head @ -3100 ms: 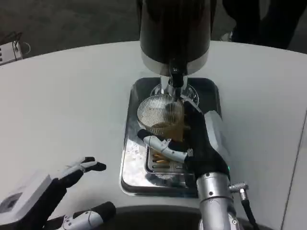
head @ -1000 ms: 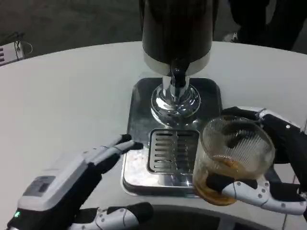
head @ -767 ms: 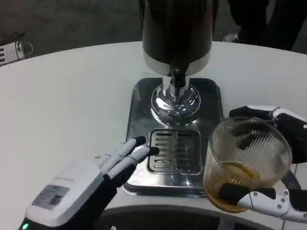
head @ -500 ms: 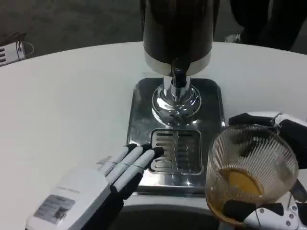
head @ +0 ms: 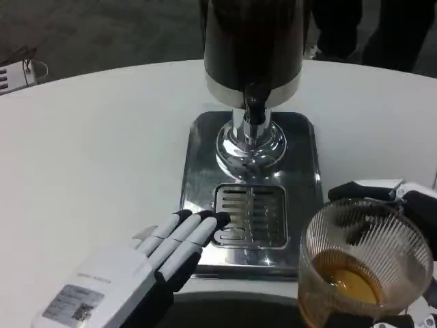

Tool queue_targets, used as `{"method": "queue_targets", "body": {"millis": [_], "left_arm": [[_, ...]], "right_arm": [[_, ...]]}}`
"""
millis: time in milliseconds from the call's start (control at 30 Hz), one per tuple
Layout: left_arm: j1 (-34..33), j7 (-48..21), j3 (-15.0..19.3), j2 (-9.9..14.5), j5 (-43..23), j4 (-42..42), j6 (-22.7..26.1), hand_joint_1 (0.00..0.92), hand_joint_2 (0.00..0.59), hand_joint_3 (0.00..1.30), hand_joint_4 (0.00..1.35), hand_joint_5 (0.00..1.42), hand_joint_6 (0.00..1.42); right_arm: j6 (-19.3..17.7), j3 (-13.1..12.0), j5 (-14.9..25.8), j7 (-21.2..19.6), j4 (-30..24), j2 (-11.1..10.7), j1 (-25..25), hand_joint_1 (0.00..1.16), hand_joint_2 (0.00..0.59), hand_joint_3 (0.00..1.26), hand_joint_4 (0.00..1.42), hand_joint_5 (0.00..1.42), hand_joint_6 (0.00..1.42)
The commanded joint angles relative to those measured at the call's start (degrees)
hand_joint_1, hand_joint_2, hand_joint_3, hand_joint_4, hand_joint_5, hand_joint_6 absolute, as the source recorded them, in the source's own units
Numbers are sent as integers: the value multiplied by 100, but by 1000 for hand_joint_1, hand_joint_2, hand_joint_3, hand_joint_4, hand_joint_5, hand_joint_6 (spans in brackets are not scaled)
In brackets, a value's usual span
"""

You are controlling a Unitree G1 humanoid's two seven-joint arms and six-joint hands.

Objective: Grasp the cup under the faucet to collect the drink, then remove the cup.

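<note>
head view shows the cup [head: 367, 266], a ribbed clear glass with amber drink in its bottom, at the lower right corner, off the tray and well clear of the faucet [head: 254, 109]. the right hand [head: 403, 225] grips it: dark fingers wrap behind the far side of the rim, and the rest of the hand runs out of the picture's right and bottom edges. the cup's base is cut by the bottom edge, so whether it touches the table cannot be told

the left hand [head: 147, 263] lies at the lower left with fingers straight, side by side, holding nothing; its fingertips [head: 220, 220] reach the left edge of the slotted drip grate [head: 250, 216] on the steel tray [head: 198, 147]. the dark dispenser [head: 254, 44] stands at the tray's far end on a shiny round foot, faucet pointing down over the bare space above the grate

white table [head: 95, 143] spreads wide and open to the left of the tray, with a narrower open strip on the right beyond the cup. a small white device [head: 15, 74] sits at the far left edge
</note>
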Motion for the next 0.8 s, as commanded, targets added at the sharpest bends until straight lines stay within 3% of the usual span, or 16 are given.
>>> {"method": "queue_targets", "body": {"millis": [33, 800], "left_arm": [[105, -99, 82, -21, -100, -93, 40, 0, 76, 27, 0, 0, 95], [194, -149, 155, 3, -208, -17, 15, 0, 76, 36, 0, 0, 93]], "right_arm": [[-251, -49, 152, -19, -227, 56, 22, 887, 274, 1165, 1424, 1424, 1424], [-226, -20, 116, -29, -286, 104, 105, 885, 274, 1176, 1424, 1424, 1424]]}}
